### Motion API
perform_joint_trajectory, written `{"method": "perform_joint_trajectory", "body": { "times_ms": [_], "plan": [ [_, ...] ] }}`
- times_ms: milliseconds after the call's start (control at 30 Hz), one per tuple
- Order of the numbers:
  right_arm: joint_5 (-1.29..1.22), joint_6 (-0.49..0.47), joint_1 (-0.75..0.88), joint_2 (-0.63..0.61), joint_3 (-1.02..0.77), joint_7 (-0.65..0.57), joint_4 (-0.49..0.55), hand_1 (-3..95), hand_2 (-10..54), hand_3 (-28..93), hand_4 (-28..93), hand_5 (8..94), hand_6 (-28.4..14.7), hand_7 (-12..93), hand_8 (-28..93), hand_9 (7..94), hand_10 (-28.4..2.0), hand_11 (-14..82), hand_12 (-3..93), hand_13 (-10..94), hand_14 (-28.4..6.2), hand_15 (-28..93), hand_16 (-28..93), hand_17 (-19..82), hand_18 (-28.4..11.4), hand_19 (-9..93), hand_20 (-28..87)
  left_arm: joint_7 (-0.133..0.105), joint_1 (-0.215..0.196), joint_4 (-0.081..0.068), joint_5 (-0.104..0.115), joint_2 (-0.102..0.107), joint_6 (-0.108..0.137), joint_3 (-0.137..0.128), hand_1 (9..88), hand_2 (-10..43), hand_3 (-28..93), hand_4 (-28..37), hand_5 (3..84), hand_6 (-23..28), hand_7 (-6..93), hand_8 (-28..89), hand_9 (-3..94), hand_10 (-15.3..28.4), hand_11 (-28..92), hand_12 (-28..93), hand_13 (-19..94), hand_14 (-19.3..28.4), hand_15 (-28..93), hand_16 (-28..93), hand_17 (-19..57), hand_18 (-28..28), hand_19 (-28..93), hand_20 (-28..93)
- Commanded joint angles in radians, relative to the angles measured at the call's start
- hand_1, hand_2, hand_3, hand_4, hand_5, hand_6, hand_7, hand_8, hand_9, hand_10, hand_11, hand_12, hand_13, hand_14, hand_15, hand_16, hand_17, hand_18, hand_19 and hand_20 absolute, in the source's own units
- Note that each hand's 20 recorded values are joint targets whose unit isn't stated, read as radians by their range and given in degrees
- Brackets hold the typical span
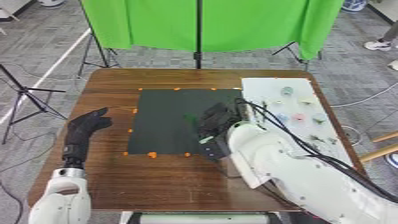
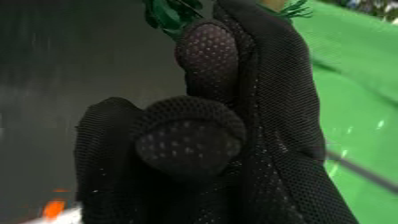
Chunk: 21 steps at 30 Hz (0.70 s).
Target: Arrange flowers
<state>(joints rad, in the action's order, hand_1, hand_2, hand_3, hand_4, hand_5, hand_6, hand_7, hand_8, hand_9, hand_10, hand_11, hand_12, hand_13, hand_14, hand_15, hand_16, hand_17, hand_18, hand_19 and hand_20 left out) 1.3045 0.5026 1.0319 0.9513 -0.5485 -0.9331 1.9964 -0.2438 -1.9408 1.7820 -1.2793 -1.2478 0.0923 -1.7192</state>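
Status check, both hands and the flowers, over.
Left hand nearly closed, left of dark mat. Right hand over mat, green leaves beside it, grip unclear. Small flowers on white sheet; right arm hides part of sheet.

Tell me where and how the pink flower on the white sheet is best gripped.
Probably by the bloom, from straight above, pinching its near and far edges: the pink flower is a small, roundish patch on the white sheet, with the blue flower close on its left.

Green cloth [image 1: 240, 30] on black stands [image 1: 198, 59] beyond brown wooden table [image 1: 169, 182]; grey carpet [image 1: 151, 57], white line [image 1: 45, 77] at left.
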Motion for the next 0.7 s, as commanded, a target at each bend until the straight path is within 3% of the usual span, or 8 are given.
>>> {"method": "perform_joint_trajectory", "body": {
  "times_ms": [33, 200, 300, 533, 567, 600, 633, 700],
  "plan": [
    [-0.002, 0.080, -0.057, 0.137, 0.101, -0.018, -0.113, 89.1, -9.5, -16, 53, 67.0, -6.2, 48, 20, 87.5, -12.6, 38.4, 42.3, 94, 0.7, 63, 16, 78, -3.0, 84, 45, 0.010, 0.008, 0.004, -0.031, 0.013, 0.009, 0.014, 32.1, 9.5, 57, -19.9, 53.9, 7.7, 11.0, -5, 53.6, 17.2, 26, 12, 43, 22.0, 36, -4, 8.3, 17.6, 33, 21],
    [-0.021, 0.130, -0.072, 0.196, 0.142, 0.008, -0.170, 89.1, -9.5, -15, 53, 66.8, -6.1, 48, 20, 87.5, -12.5, 38.1, 42.1, 94, 0.6, 62, 16, 78, -3.0, 83, 45, -0.004, 0.037, -0.012, -0.023, 0.015, 0.018, 0.032, 32.1, 9.6, 57, -19.9, 53.9, 7.7, 11.1, -5, 53.7, 17.3, 26, 12, 43, 22.0, 36, -4, 8.2, 17.6, 33, 21],
    [-0.020, 0.138, -0.058, 0.222, 0.144, 0.011, -0.184, 88.8, -9.5, -15, 52, 66.5, -6.1, 49, 20, 87.3, -12.3, 38.0, 42.2, 94, 0.6, 62, 16, 78, -2.9, 83, 45, -0.007, 0.063, -0.027, -0.026, 0.013, 0.008, 0.057, 32.1, 9.6, 57, -19.9, 53.9, 7.7, 11.2, -5, 53.9, 17.3, 26, 12, 43, 22.1, 36, -4, 8.2, 17.7, 33, 21],
    [-0.070, 0.185, -0.075, 0.282, 0.162, 0.041, -0.221, 87.2, -9.5, -10, 50, 65.9, -6.0, 50, 19, 87.3, -12.2, 37.8, 42.0, 94, 0.6, 62, 16, 79, -2.8, 82, 46, -0.009, 0.122, -0.051, -0.031, 0.036, -0.006, 0.104, 32.0, 9.7, 57, -20.0, 54.0, 7.7, 11.2, -5, 53.9, 17.3, 26, 12, 43, 22.1, 36, -4, 8.2, 17.7, 33, 21],
    [-0.082, 0.204, -0.081, 0.286, 0.167, 0.056, -0.225, 81.2, -9.5, 7, 38, 65.7, -6.2, 50, 19, 87.2, -12.0, 37.8, 42.3, 94, 0.6, 62, 17, 79, -2.4, 80, 49, -0.013, 0.139, -0.060, -0.030, 0.040, -0.008, 0.112, 32.0, 9.7, 57, -20.0, 54.1, 7.7, 11.2, -5, 53.9, 17.4, 26, 12, 43, 22.1, 36, -4, 8.2, 17.7, 33, 21],
    [-0.092, 0.211, -0.080, 0.294, 0.164, 0.061, -0.230, 71.7, -9.5, 36, 14, 65.7, -6.1, 50, 19, 87.2, -12.1, 37.7, 42.2, 94, 0.7, 61, 17, 79, -2.6, 79, 52, -0.012, 0.141, -0.060, -0.029, 0.038, -0.009, 0.115, 32.0, 9.8, 57, -20.0, 54.1, 7.7, 11.2, -5, 53.9, 17.4, 26, 12, 43, 22.1, 36, -4, 8.2, 17.7, 33, 21],
    [-0.100, 0.225, -0.080, 0.297, 0.162, 0.069, -0.234, 68.0, -9.5, 47, 5, 65.5, -6.1, 50, 19, 87.2, -12.1, 37.6, 42.1, 94, 0.7, 61, 16, 79, -2.6, 78, 53, -0.013, 0.155, -0.069, -0.029, 0.038, -0.016, 0.124, 32.0, 9.7, 57, -20.0, 54.1, 7.7, 11.3, -5, 53.9, 17.4, 26, 12, 43, 22.1, 36, -4, 8.2, 17.7, 33, 21],
    [-0.112, 0.237, -0.080, 0.305, 0.156, 0.077, -0.243, 67.1, -9.5, 51, 1, 65.3, -6.2, 50, 19, 87.2, -12.2, 37.5, 42.0, 94, 0.7, 61, 16, 79, -2.5, 78, 53, -0.017, 0.165, -0.077, -0.032, 0.031, -0.025, 0.132, 31.9, 9.7, 58, -19.8, 54.0, 7.7, 11.2, -5, 53.9, 17.3, 26, 12, 43, 22.1, 36, -4, 8.2, 17.7, 33, 21]
  ]
}}
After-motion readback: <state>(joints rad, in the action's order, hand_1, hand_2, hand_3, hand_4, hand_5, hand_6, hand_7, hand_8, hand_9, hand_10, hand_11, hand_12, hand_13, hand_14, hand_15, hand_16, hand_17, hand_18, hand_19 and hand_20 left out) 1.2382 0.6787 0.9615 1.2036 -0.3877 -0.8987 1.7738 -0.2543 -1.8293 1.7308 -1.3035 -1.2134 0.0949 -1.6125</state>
